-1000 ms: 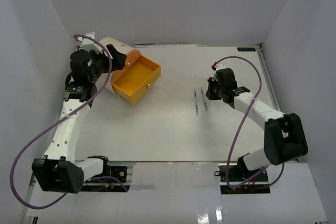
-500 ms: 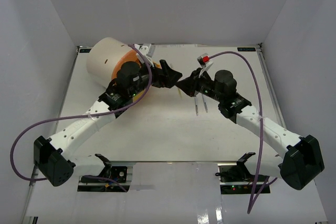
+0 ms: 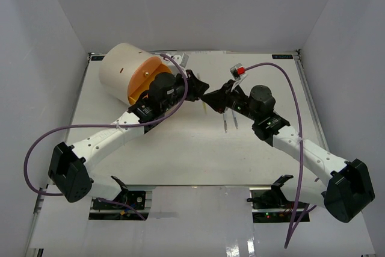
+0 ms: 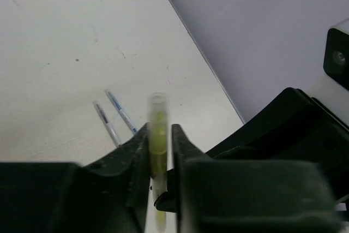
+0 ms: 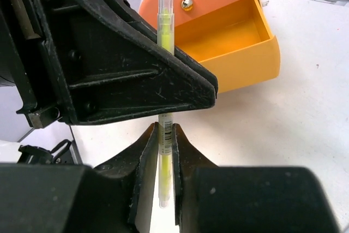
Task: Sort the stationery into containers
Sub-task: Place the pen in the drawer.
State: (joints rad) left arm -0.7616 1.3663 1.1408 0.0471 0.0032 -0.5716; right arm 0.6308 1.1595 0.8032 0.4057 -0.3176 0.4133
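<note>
A slim yellow pen (image 5: pixel 165 25) stands upright in mid-air between the two arms over the table's middle. My left gripper (image 4: pixel 159 135) is shut on its upper part, and from the other side my right gripper (image 5: pixel 165 135) is shut on its lower, barcoded part. In the top view the two grippers meet tip to tip (image 3: pixel 203 96). The cream cylindrical organizer (image 3: pixel 120 67) lies at the back left with its orange drawer (image 5: pixel 234 42) pulled out and showing nothing inside. Two more slim pens (image 3: pixel 225 121) (image 3: pixel 234 120) lie side by side on the table under the right arm.
A brass knob (image 5: pixel 187 4) sits on the organizer's face above the drawer. The white table (image 3: pixel 180 154) is walled by grey panels at the left, back and right. Purple cables loop off both arms.
The left arm swung from the organizer to the table's middle, met the right gripper, and its jaws went from wide open to shut on the yellow pen. The right arm has risen and turned.
</note>
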